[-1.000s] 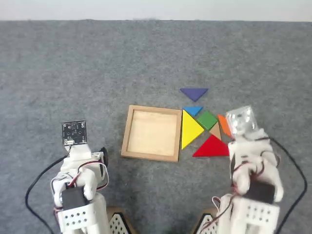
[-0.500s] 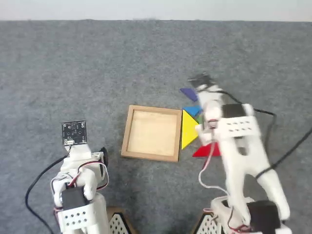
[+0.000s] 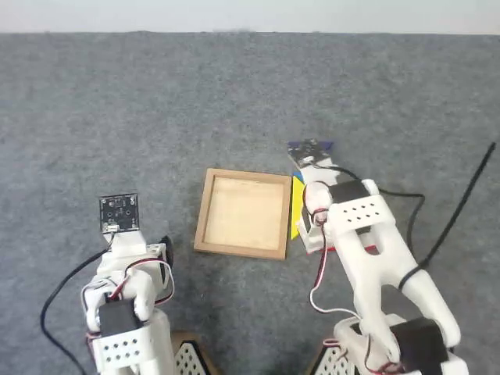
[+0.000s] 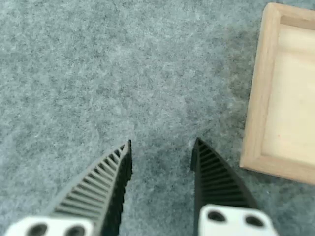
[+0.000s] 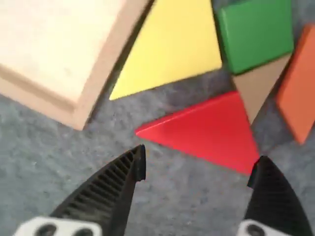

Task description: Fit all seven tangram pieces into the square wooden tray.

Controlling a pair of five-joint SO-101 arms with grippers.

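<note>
Though low over the red triangle (image 5: 206, 130), right fingers (image 5: 113, 187): spread wide, pinching nothing, one tip near the piece's sharp corner, the other near its far corner; contact unclear.
Print: on the small dark board (image 3: 119, 212) atop the left arm, too small to read.
Left fingers (image 4: 106, 191): parted, nothing between them, above bare counter (image 3: 117, 101), near a corner of the tray (image 3: 201, 211).
Tray: square, pale wood, raised rim, flat on the counter ahead of the two arms, interior bare.
Yellow triangle (image 5: 172, 49): long edge along the tray's rim, just beside it.
Green square (image 5: 256, 32): just beside the yellow triangle's tip.
Tan triangle (image 5: 253, 88): wedged between green square, red triangle and orange piece (image 5: 298, 93).
Purple triangle (image 3: 295, 146): beyond the cluster, partly under the right arm.
Blue piece (image 3: 297, 178): a sliver by the tray's far corner.
Counter: grey, felt-like; pale wall (image 3: 250, 16) along its far edge.
</note>
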